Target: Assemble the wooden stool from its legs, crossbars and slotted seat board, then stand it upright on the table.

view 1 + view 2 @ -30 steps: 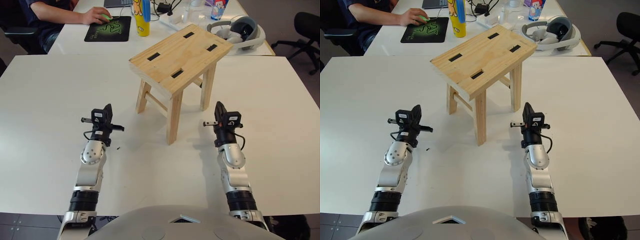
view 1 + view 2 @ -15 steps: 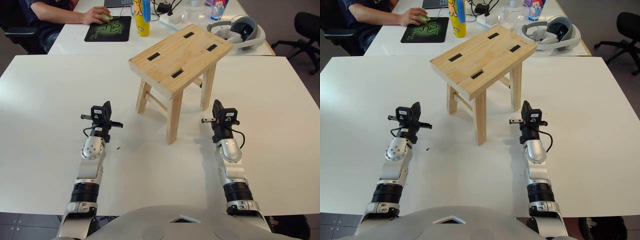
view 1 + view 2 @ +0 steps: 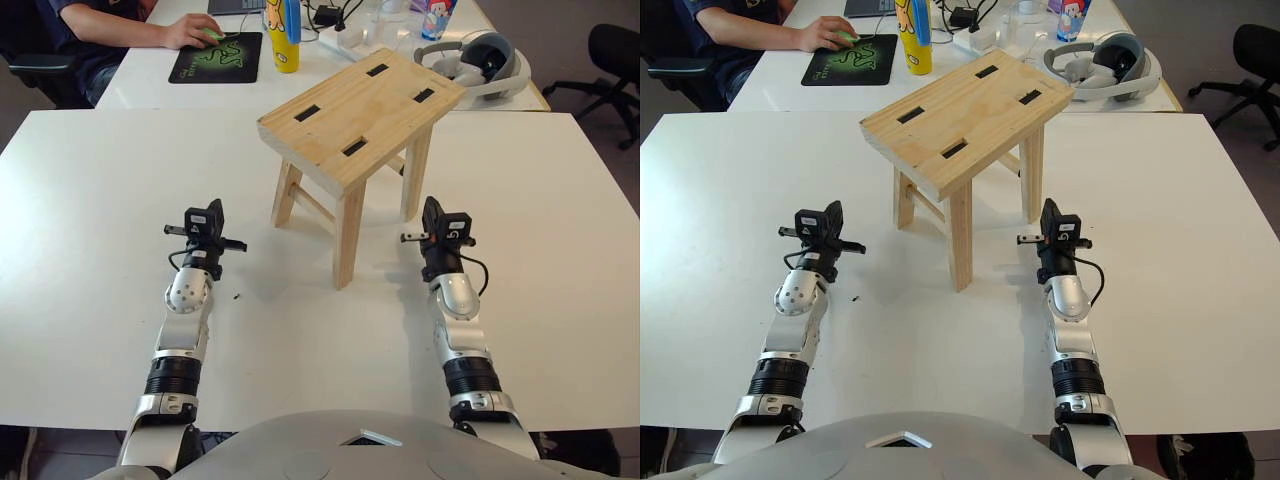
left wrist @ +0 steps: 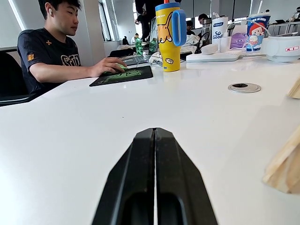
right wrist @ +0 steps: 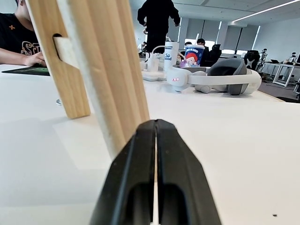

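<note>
- Standing upright on the white bench (image 3: pixel 100 200), the assembled wooden stool (image 3: pixel 352 130) sits between my two arms.
- My left tool (image 3: pixel 214 210) lies low over the bench, well left of the stool, with its fingers pressed together on nothing.
- My right tool (image 3: pixel 431 207) is just beside the stool's right leg (image 3: pixel 415 180), likewise closed and empty.

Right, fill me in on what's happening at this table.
The pale wooden stool with the slotted seat board stands assembled and upright on the white table. Nothing is handling it. The left gripper, shut and empty, sits low over the table off the stool's left side. The right gripper, also shut and empty, sits close beside the stool on its right. Neither appears to touch the stool, so the task looks done.
</note>
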### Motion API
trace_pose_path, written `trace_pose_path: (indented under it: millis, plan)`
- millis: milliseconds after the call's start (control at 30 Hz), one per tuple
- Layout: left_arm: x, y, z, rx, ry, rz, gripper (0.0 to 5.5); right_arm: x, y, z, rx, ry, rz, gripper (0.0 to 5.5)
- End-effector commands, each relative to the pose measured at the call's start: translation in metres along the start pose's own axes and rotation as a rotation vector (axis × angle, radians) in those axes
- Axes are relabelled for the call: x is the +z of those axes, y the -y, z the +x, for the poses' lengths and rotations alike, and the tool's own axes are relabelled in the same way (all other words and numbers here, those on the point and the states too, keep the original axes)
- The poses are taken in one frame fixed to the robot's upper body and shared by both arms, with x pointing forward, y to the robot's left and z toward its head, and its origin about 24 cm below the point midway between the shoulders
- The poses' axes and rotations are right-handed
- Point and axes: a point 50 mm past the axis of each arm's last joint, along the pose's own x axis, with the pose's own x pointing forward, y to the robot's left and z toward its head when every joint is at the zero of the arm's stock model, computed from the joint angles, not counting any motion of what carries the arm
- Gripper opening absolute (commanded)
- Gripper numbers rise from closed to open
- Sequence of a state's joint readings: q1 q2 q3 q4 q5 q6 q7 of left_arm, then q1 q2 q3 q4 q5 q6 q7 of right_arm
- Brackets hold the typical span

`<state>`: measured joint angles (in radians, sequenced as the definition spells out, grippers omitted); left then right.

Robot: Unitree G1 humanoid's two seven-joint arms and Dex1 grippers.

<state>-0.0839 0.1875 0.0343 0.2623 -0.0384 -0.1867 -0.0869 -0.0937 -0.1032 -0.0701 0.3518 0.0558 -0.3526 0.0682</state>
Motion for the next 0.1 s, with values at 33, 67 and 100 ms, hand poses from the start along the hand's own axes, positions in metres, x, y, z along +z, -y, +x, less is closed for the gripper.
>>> trace_pose_path:
  millis: [33, 67, 100]
  plan:
    - [0.0014, 0.0005, 0.0004, 0.005, 0.007, 0.001, 0.00, 0.0015, 0.0009, 0.0016, 0.011, 0.004, -0.011, 0.03]
    - [0.0013, 0.0006, -0.0001, 0.004, 0.007, 0.001, 0.00, 0.0014, 0.0009, 0.0014, 0.012, 0.003, -0.012, 0.03]
    - [0.0011, 0.0006, -0.0005, 0.004, 0.005, 0.001, 0.00, 0.0014, 0.0009, 0.0013, 0.013, 0.002, -0.013, 0.03]
